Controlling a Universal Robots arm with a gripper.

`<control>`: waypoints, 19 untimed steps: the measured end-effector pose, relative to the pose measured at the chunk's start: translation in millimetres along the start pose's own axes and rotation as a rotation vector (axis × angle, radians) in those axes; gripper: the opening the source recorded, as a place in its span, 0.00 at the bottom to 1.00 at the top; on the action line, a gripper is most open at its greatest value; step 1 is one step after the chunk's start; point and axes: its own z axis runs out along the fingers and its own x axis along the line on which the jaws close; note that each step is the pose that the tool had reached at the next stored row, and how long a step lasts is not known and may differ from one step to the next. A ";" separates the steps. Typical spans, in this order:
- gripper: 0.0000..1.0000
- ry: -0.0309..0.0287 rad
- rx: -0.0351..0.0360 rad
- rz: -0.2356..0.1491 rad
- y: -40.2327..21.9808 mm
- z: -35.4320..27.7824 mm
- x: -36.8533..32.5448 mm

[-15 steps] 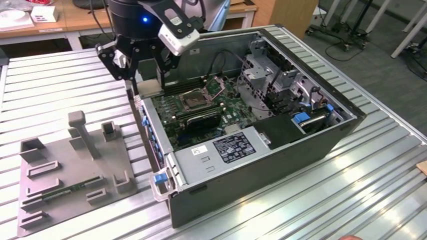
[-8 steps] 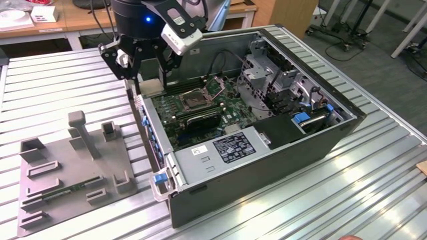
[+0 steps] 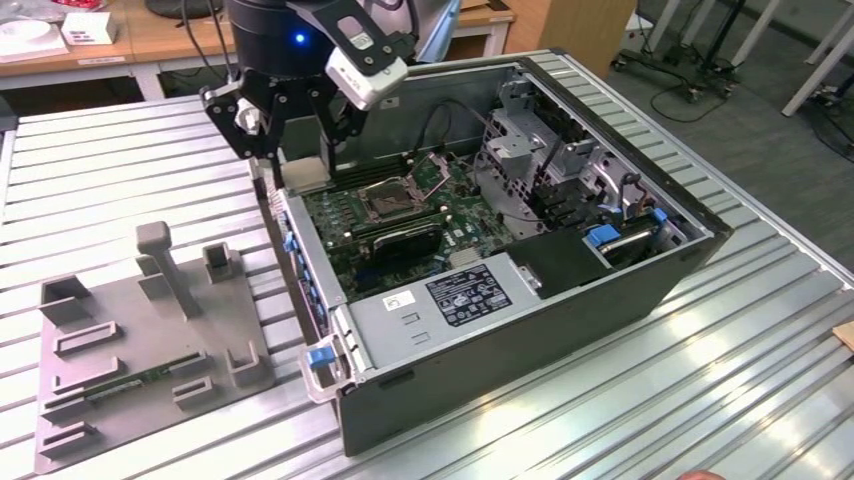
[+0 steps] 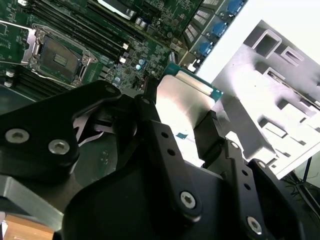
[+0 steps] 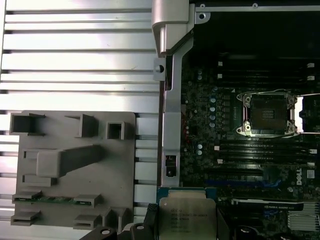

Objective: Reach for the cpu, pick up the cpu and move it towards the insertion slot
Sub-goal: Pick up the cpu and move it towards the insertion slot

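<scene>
Grip: the cpu (image 4: 182, 107) is being clamped flat between the fingers of the gripper (image 4: 175, 130).
Position: the chip is being held over the case's edge (image 5: 172, 125).
Bearing: the insertion slot (image 5: 268, 112) is lying further inside, uncovered, on the motherboard (image 3: 427, 215).
Surroundings: the grey fixture (image 3: 140, 340) is being left on the slatted table (image 3: 94, 180) outside the case.

In the first wrist view the flat square silver-topped cpu (image 5: 186, 220) is cut off by the picture's edge, its lower part lost behind the black gripper (image 5: 186, 231) fingers. In the second wrist view the black fingers (image 4: 165, 145) cover the chip's near half. In the exterior view the arm's white wrist housing (image 3: 363, 62) sits to the side of the gripper's black fingers.
</scene>
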 end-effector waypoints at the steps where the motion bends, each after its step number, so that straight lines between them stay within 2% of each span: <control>1: 0.54 0.0000 0.0000 0.000 0.0 0.0 -0.9; 14: 0.54 0.0000 0.0000 0.000 -0.3 0.1 -13.6; 19: 0.54 0.0000 0.0001 0.000 -0.3 0.1 -14.6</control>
